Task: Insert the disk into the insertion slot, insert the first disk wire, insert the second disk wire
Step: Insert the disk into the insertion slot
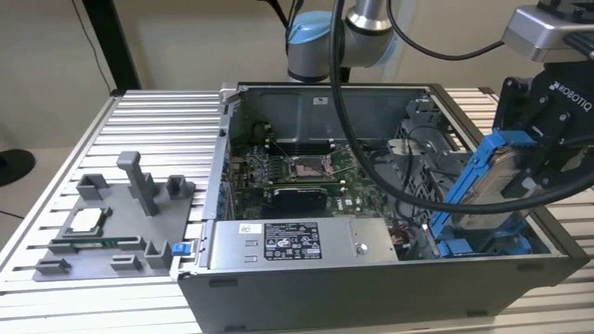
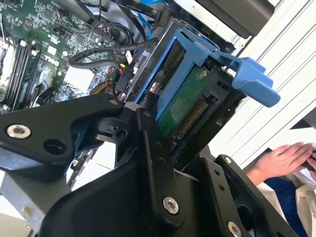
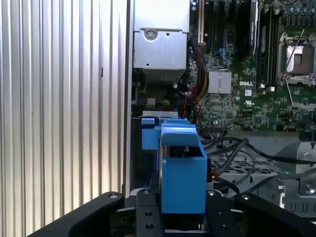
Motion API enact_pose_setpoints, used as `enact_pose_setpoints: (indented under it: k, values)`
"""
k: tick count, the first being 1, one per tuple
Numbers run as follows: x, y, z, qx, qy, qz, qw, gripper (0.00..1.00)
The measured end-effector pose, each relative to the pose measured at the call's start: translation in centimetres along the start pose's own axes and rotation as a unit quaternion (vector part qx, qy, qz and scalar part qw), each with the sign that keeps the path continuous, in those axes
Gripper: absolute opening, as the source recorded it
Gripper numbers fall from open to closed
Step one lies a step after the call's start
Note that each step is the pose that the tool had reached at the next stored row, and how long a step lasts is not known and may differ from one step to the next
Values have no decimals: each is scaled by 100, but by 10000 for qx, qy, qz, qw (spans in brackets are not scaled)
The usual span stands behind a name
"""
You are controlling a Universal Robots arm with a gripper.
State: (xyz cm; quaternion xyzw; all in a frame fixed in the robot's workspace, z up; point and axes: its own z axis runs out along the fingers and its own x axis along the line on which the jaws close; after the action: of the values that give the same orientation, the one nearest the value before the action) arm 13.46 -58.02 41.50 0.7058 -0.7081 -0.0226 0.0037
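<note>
The disk (image 1: 490, 189), a silver drive in a bright blue carrier, hangs tilted over the open computer case (image 1: 371, 292) at the exterior view's right. My gripper (image 1: 525, 172) is shut on it, with black fingers (image 2: 148, 143) clamping its sides. In the second wrist view the disk (image 2: 183, 106) shows its green board and connector. The first wrist view shows the carrier's blue end (image 3: 182, 170) between my fingers. Below the disk sits the blue insertion slot (image 1: 483, 245), also blue in the first wrist view (image 3: 150, 129). Loose black wires (image 3: 234, 148) lie beside it.
A grey labelled power-supply box (image 1: 297, 243) sits in the case's front, the green motherboard (image 1: 297, 174) behind it. A grey fixture plate (image 1: 111, 223) with small parts lies on the slatted table (image 1: 158, 125). A person's hand (image 2: 281, 158) rests off the table's edge.
</note>
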Motion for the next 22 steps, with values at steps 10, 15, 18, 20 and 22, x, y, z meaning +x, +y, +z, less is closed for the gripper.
enact_pose_setpoints:
  k: [10, 15, 18, 20, 22]
  values:
    - [1, -12, 43, 0, -21, -1, 10000, 0]
    - [3, -17, 85, 0, -37, -1, 10000, 0]
    - [4, -18, 127, 0, -51, -2, 10000, 0]
    - [4, -20, 161, 0, -60, -2, 10000, 0]
    - [5, -21, 198, 0, -67, -2, 10000, 0]
